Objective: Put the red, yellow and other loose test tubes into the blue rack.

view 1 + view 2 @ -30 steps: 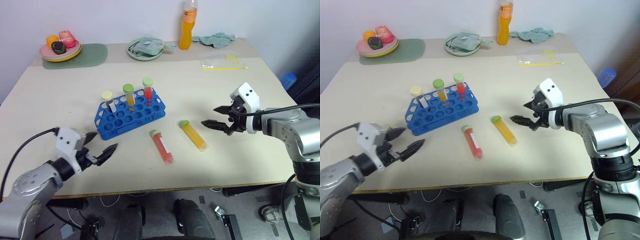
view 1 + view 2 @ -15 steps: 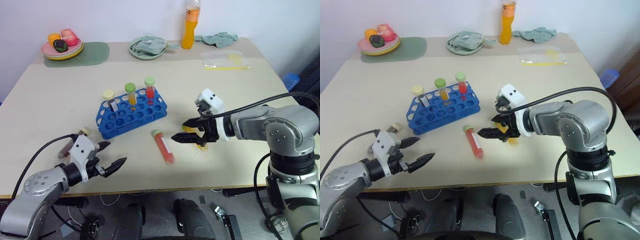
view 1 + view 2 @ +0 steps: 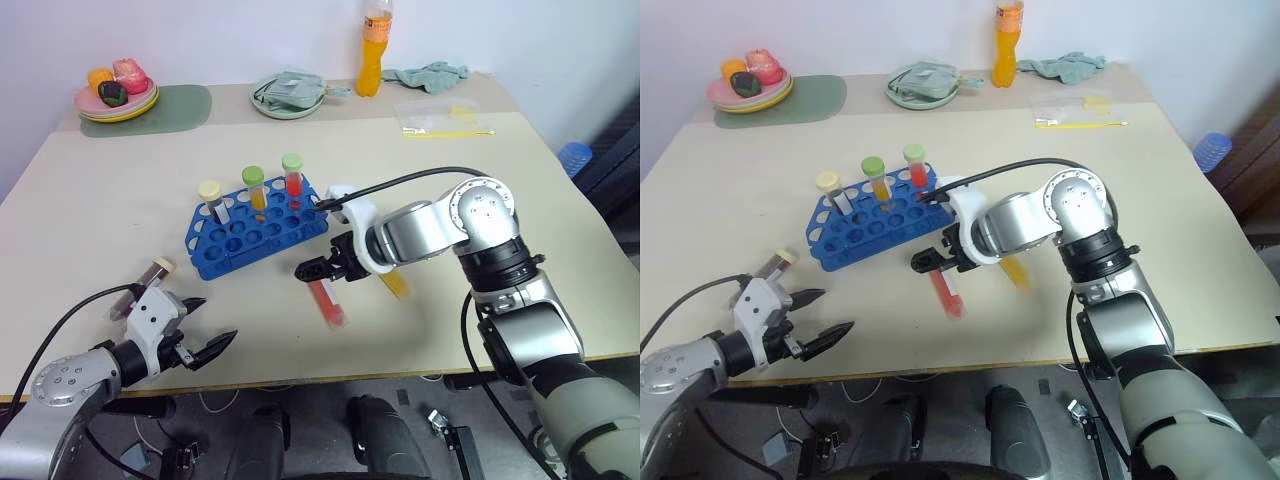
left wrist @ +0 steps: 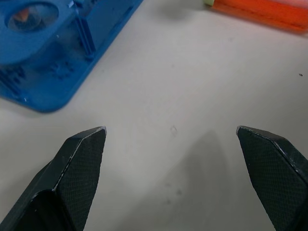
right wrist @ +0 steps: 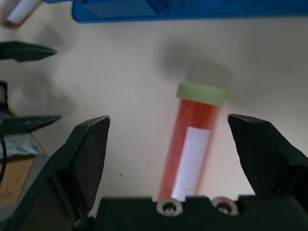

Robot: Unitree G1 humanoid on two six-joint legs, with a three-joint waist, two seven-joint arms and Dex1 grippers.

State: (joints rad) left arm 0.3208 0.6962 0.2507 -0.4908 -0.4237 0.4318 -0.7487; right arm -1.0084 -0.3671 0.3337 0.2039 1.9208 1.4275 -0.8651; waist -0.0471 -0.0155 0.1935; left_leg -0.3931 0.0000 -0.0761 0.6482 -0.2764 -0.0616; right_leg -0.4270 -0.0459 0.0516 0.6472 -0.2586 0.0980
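My right gripper [image 3: 318,268] hangs wide open over the green-capped clear plastic tube of red liquid [image 3: 325,300], lying flat on the counter, cap towards the bright blue plastic rack [image 3: 255,232].

The right gripper [image 3: 312,268] reaches in from three o'clock toward the centre, tilted downward, jaws spread wide. The left gripper [image 3: 203,328] hangs low at seven o'clock, fingers parted.

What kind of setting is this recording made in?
Likely an indoor robot test room staged as a lab bench, not a working laboratory: a plain table against a white wall holds a blue rack of test tubes, beside a plate of toy food and an orange drink bottle.
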